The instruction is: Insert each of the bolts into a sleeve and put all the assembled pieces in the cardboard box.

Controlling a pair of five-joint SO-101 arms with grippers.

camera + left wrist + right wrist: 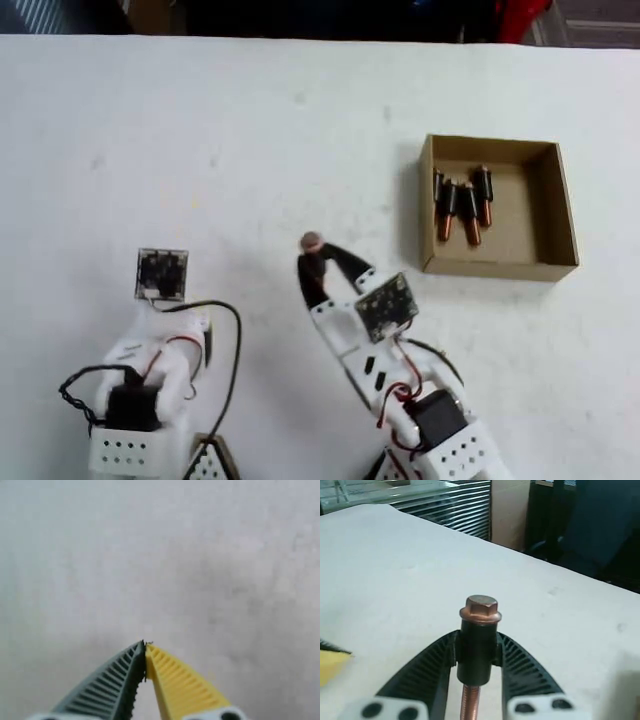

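Sleeve (pixel 476 657) with bolt (pixel 480 609) clamped in right tool (pixel 476 639); left tool (pixel 144 647) closed, empty.

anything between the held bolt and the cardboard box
Nothing visible: only bare table lies between the sleeved bolt in the right gripper and the open-topped cardboard box, which has free floor beside the assembled pieces.

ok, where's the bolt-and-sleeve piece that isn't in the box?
The bolt-and-sleeve piece is pinched by its sleeve in the right gripper, near mid-table in the high view, just left of the cardboard box.
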